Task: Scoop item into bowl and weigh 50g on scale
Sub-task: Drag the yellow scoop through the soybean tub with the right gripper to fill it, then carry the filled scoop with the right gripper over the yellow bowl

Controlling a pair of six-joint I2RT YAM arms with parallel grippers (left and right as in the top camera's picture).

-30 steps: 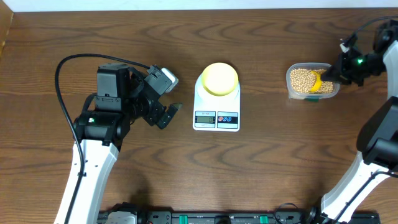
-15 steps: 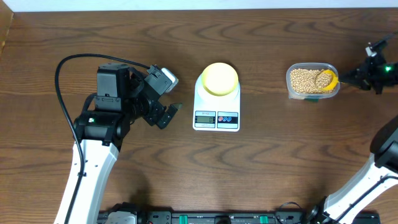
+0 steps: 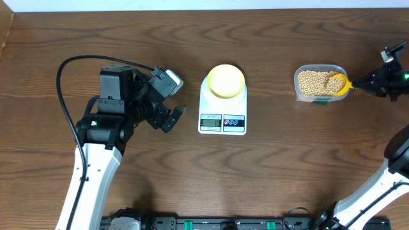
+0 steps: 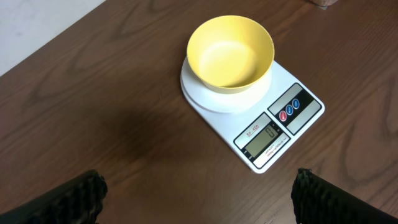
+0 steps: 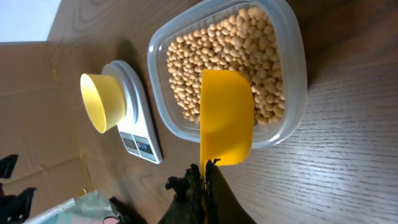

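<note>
Two grippers: right gripper [image 5: 205, 171] pinches scoop [image 5: 226, 118] over beans [image 5: 217, 50] (in tub [image 5: 292, 93], right); left gripper [image 4: 199, 199] spread, left of scale [image 4: 273, 118].

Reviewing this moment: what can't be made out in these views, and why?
- Overhead: the scale readout is too small to read.
- Right wrist: the yellow scoop's handle is hidden by the right gripper's shut jaws.
- Right wrist: whether the scoop holds soybeans is unclear; only its plain yellow face shows.
- Overhead: the right arm is cut off by the frame's right edge.
</note>
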